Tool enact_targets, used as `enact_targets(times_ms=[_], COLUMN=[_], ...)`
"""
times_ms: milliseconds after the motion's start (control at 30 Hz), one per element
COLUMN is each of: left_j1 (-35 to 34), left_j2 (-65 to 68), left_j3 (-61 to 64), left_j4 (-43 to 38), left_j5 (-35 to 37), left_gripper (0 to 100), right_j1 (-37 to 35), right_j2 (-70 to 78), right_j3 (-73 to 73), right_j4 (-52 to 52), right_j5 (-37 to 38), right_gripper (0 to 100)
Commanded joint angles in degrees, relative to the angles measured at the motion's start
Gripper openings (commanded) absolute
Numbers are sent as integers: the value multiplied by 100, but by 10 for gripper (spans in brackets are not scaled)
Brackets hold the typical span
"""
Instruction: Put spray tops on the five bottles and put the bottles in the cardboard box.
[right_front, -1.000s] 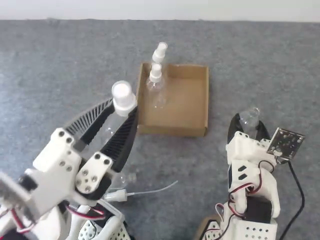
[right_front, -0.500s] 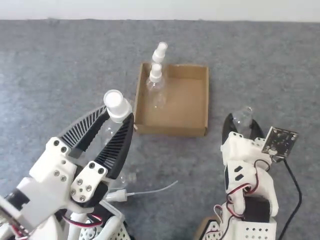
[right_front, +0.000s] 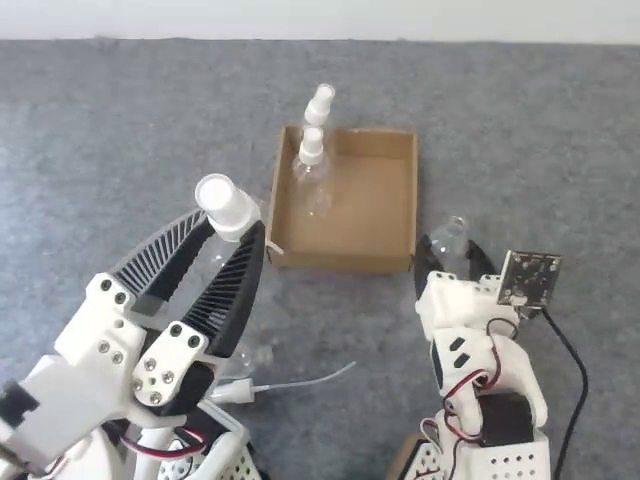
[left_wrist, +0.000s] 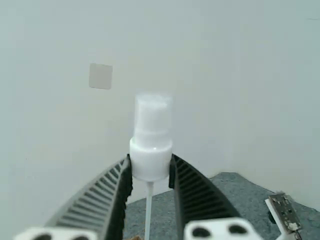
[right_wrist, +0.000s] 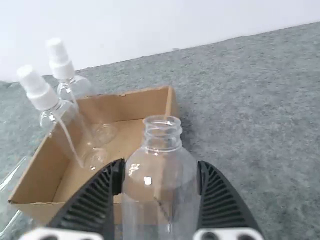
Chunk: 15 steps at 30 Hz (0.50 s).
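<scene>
Currently on the grey table (right_front: 100, 130), as seen from above it. One cardboard box (right_front: 345, 262): shallow, open-topped, set mid-table towards the far side. One nearer capped bottle (right_front: 312, 170): clear, white sprayer fitted, upright inside the box at its far left corner. One farther capped bottle (right_front: 320, 103): same make-up, just behind the first at that corner; whether its base sits inside the far wall or just outside it I cannot tell. The left gripper (right_front: 233, 232): raised over the near left of the table, tips just left of the box's near left corner, black ribbed fingers (right_front: 232, 285) clamped on the collar of a white spray top (right_front: 222, 200). That spray top stands upright between the fingers, cap uppermost, its thin dip tube (left_wrist: 148, 210) hanging straight down in the gap below. The right gripper (right_front: 450, 248): at the near right, tips close to the box's near right corner, fingers closed around the shoulders of an open bottle (right_front: 452, 232). That open bottle is clear and upright, its threaded neck bare above the fingertips, outside the box and close to its right wall. One loose spray top (right_front: 238, 392): lying on its side on the table at the near edge, under the left arm, its long tube stretched towards the right. One small circuit board (right_front: 527, 275): fixed at the right arm's wrist, right of its gripper.
</scene>
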Motion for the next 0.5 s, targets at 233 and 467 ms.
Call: enact_targets(times_ms=[233,467], left_j1=[35,26], left_j2=[-18,-18], left_j3=[400,866], left_j4=[-554,-1143], left_j5=[255,360], left_gripper=[13,13], right_j1=[-1341,-2202], right_j2=[-101,-101], right_j3=[-97,-97], right_j4=[22,-22], right_j5=[1002,1705], right_gripper=[49,48])
